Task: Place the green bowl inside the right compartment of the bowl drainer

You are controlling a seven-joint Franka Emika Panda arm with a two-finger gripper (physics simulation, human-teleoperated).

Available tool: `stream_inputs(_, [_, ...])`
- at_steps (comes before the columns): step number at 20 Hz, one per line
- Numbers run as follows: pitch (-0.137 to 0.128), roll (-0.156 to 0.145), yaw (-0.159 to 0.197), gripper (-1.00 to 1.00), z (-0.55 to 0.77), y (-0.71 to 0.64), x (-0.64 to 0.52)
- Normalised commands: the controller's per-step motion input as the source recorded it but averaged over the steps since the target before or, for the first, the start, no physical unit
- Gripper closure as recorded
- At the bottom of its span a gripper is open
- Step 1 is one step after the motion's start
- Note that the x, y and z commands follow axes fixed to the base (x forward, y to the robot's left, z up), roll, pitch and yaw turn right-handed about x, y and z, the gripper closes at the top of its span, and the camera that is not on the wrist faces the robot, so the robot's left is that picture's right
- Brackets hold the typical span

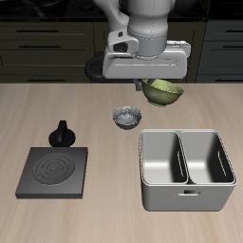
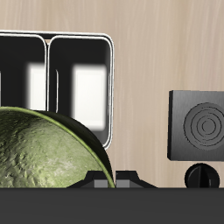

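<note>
My gripper (image 1: 152,85) is shut on the rim of the green bowl (image 1: 163,92), a small olive bowl held in the air above the table's back part. In the wrist view the green bowl (image 2: 44,149) bulges large and mottled right before the gripper (image 2: 112,180). The bowl drainer (image 1: 187,196), a grey two-well bin with a slot handle, stands nearer the table's front edge than the bowl. Both wells look empty, the right compartment (image 1: 209,156) included. In the wrist view the bowl drainer (image 2: 51,37) lies beyond the bowl.
A dark speckled bowl (image 1: 126,117) sits on the table just beside the held bowl and behind the drainer's corner. A black stove knob (image 1: 63,133) stands behind a flat black stove plate (image 1: 55,171); the wrist view also shows the stove plate (image 2: 199,125).
</note>
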Motion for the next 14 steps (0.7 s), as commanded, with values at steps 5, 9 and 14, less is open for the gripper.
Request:
stream_inputs(5, [-0.015,0.040,-0.007,1.00,0.04,0.11,0.09])
stream_inputs(9, [-0.006,0.020,0.032,1.00,-0.02,0.11,0.04])
stream_inputs(14, [-0.005,-0.013,0.001,1.00,0.00,-0.07,0.07])
